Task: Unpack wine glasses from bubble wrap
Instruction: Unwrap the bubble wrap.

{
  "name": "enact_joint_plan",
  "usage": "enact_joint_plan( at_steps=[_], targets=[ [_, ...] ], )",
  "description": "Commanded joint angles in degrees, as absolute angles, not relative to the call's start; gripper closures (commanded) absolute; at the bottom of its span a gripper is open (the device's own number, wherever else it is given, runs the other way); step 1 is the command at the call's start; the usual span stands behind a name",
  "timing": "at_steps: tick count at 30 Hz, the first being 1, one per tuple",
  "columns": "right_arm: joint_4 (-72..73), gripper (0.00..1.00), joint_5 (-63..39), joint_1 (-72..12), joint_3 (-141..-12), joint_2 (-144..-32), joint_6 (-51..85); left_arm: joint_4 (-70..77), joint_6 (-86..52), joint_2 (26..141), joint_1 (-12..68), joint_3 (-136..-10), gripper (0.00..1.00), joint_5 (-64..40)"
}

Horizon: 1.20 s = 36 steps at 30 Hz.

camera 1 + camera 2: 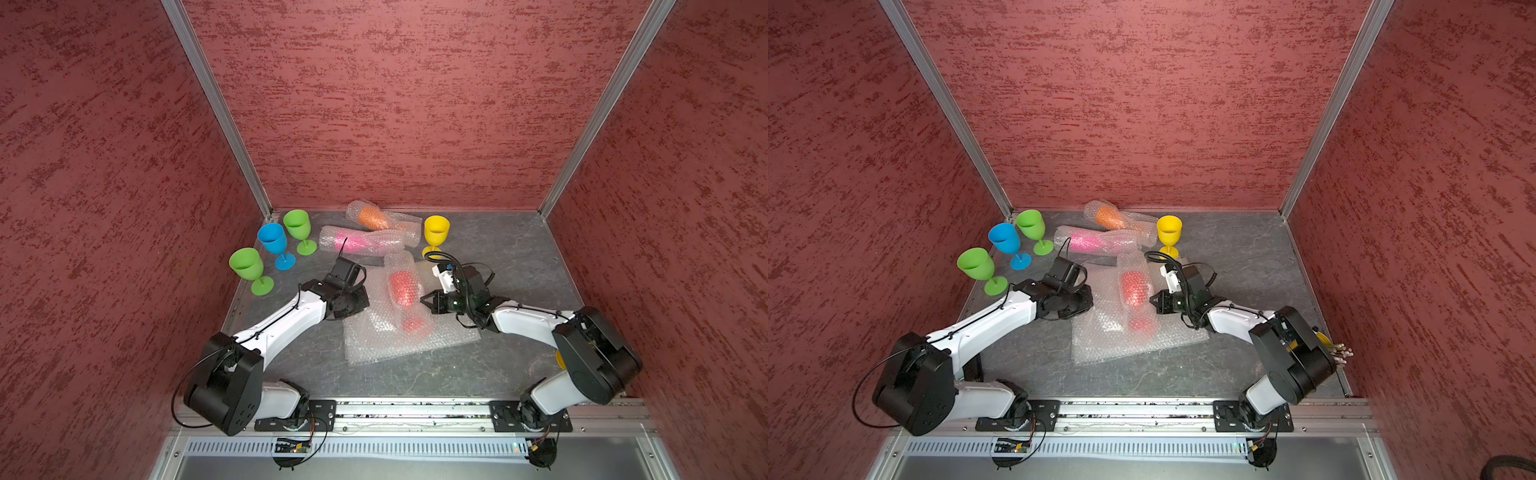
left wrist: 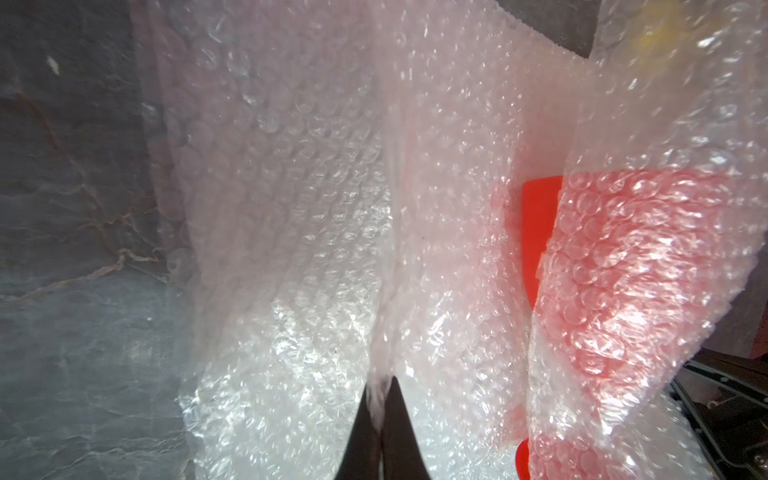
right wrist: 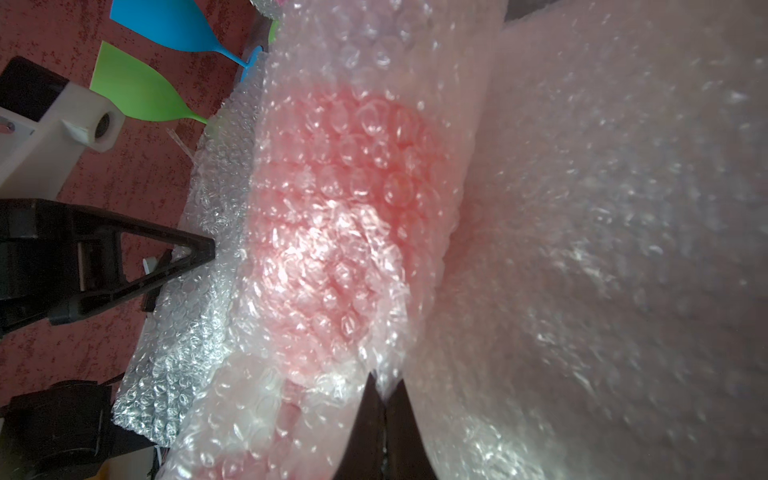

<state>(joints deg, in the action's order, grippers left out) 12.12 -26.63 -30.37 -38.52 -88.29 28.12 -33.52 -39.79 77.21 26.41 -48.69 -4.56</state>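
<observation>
**Red goblet in wrap, both end effectors pinching it**

Centre of the surface (image 1: 498,257): the red goblet (image 1: 402,291) lies on its side inside a wrap (image 1: 409,266), on top of flat sheets (image 1: 374,345). Its colour is blurred by the bubbles, and only two bare red patches show in the left wrist view.

Left end effector (image 2: 380,392): tips together, wrap pinched between them. In both top views it is hidden under its own wrist.

Right end effector (image 3: 384,388): also closed on a fold of wrap, beside the bowl.

At the back, the pink goblet (image 1: 353,243) and orange goblet (image 1: 371,219) lie rolled in wrap, their outlines vague.

Standing bare:
- yellow goblet (image 1: 436,232), foot partly behind a cable (image 1: 451,259)
- blue goblet (image 1: 272,239)
- green goblet (image 1: 296,224) beside the blue one
- second green goblet (image 1: 246,262), nearer
</observation>
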Motion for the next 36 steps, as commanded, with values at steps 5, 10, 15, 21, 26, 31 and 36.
enact_joint_plan(
  at_steps=[5,10,15,21,26,31,36],
  targets=[
    [13.8,1.0,-26.2,-30.1,-42.1,-91.0,25.7,-34.5,-39.3,74.3,27.0,-47.0,1.0,1.2],
    [17.0,1.0,-27.9,-30.1,-43.1,-94.1,28.0,-35.6,-40.1,74.0,27.1,-46.7,1.0,3.8],
    [17.8,0.79,-27.4,-30.7,-43.7,-95.9,29.2,-36.6,-39.8,74.8,27.0,-46.8,1.0,5.1],
    [10.4,0.44,-17.3,-30.8,-43.8,-91.3,26.2,-37.6,-38.7,77.4,26.6,-47.5,1.0,4.5],
    [5.1,0.4,-11.4,-30.9,-45.2,-84.8,24.2,-38.1,-38.9,77.0,26.4,-48.0,1.0,2.7],
    [-2.3,0.32,-11.0,-34.5,-51.1,-83.9,20.5,-38.0,-39.4,76.4,26.4,-47.9,1.0,0.0],
    [-5.3,0.3,-7.2,-39.8,-54.8,-86.3,20.6,-38.2,-39.0,76.7,26.4,-48.2,1.0,0.9]
  ],
)
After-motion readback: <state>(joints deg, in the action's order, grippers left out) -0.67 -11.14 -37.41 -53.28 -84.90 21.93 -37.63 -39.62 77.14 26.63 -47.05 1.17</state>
